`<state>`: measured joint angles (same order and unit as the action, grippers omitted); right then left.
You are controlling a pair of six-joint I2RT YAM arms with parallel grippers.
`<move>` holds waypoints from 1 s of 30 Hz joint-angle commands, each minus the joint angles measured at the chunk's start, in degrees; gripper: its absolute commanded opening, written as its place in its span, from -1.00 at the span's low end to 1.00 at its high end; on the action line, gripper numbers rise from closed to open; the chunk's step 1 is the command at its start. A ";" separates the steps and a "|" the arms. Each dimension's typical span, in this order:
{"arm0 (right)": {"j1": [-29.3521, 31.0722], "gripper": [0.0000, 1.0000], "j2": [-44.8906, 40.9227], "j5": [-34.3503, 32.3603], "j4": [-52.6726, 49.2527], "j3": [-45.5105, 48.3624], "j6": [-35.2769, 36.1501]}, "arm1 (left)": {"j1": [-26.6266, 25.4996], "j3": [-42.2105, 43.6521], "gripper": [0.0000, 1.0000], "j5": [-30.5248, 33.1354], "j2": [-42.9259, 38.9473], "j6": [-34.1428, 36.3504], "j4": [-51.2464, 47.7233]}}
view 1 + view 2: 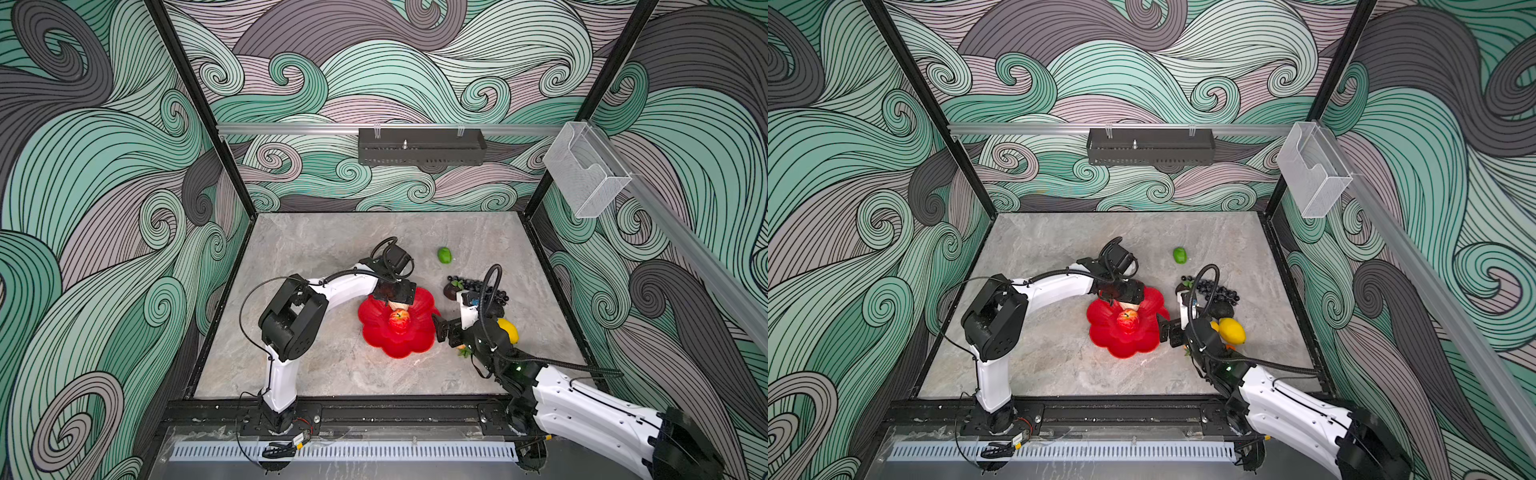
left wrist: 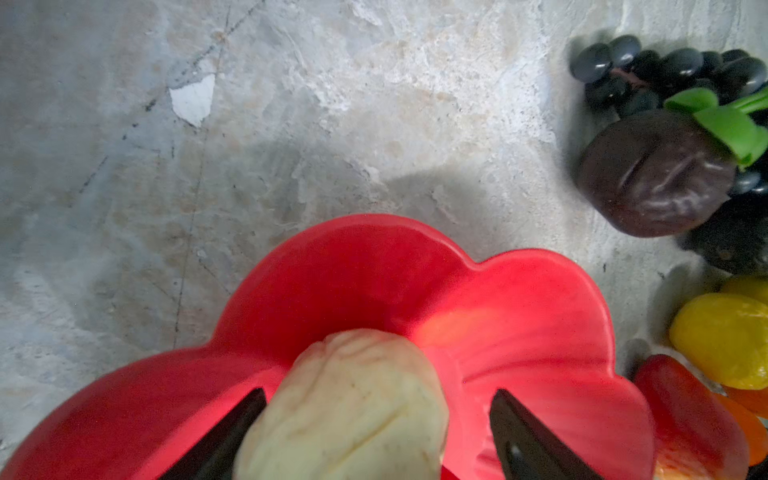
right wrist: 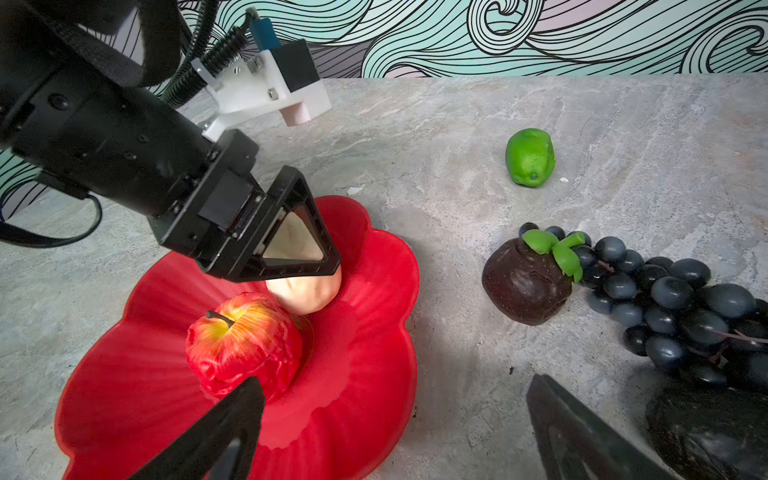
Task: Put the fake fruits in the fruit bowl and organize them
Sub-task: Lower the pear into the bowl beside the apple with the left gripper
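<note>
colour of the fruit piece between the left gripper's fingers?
The fruit piece is pale cream, best seen in the left wrist view.

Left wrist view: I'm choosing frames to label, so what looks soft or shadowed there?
In the left wrist view the cream piece, near the lens, is slightly soft and a shadow darkens the table beside the fruit bowl; in the right wrist view the apple is crisp.

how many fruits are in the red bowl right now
2. The apple sits near the middle of the fruit bowl; the cream piece lies right beside it, between the open jaws of the left end effector. More could hide beneath it.
</note>
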<state>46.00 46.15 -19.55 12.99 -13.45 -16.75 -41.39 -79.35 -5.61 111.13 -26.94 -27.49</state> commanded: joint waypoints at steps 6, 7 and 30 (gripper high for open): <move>-0.34 0.98 -0.09 -0.84 0.72 -0.17 -0.30 | -0.19 0.08 0.75 3.13 -2.76 0.55 -3.17; -0.30 0.98 -0.09 -0.85 0.72 -0.17 -0.30 | -0.19 0.01 0.72 3.65 -2.70 0.42 -3.47; -0.46 0.98 -0.22 -0.75 0.45 -0.17 -0.30 | -0.01 1.94 0.12 6.68 -5.49 1.51 -6.54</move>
<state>45.98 46.15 -19.53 12.97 -13.45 -16.78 -41.39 -78.30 -0.16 107.39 -26.04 -32.32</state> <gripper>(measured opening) 0.992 0.565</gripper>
